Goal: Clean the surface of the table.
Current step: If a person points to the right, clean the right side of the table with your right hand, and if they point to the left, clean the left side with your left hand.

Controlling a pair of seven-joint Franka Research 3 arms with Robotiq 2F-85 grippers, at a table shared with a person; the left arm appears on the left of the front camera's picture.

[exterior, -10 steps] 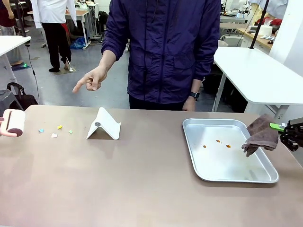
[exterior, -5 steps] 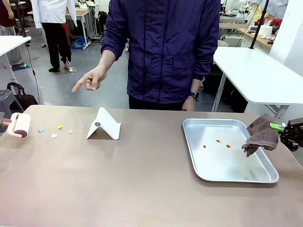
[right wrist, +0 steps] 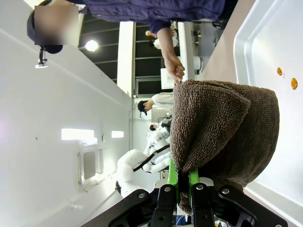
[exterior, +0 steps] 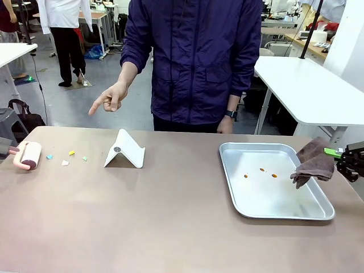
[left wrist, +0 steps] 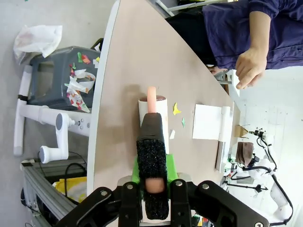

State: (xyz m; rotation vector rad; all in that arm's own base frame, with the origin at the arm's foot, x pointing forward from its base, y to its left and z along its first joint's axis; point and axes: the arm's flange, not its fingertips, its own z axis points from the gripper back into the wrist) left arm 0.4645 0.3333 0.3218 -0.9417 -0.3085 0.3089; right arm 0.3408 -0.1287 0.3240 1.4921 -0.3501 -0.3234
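The brown-beige table (exterior: 170,222) carries a few small coloured paper scraps (exterior: 67,157) near its left end. A pink lint roller (exterior: 27,155) is held just left of them. In the left wrist view my left gripper (left wrist: 152,182) is shut on the roller's black foam handle (left wrist: 152,156), and the roller head (left wrist: 152,109) points at the scraps (left wrist: 176,109). At the right edge my right gripper (exterior: 344,159) is shut on a brown cloth (exterior: 313,160), which hangs over the right rim of the tray. The cloth (right wrist: 220,132) drapes over its green fingers.
A silver tray (exterior: 233,187) with three orange spots (exterior: 261,172) lies right of centre. A white folded stand (exterior: 125,149) sits right of the scraps. The person stands at the far side, one hand (exterior: 110,98) pointing down toward the scraps. A grey bin (left wrist: 57,75) stands beside the table's left end.
The roller has come in from the left edge, turned, and dropped toward the table top, closer to the scraps. The right gripper and cloth have not moved.
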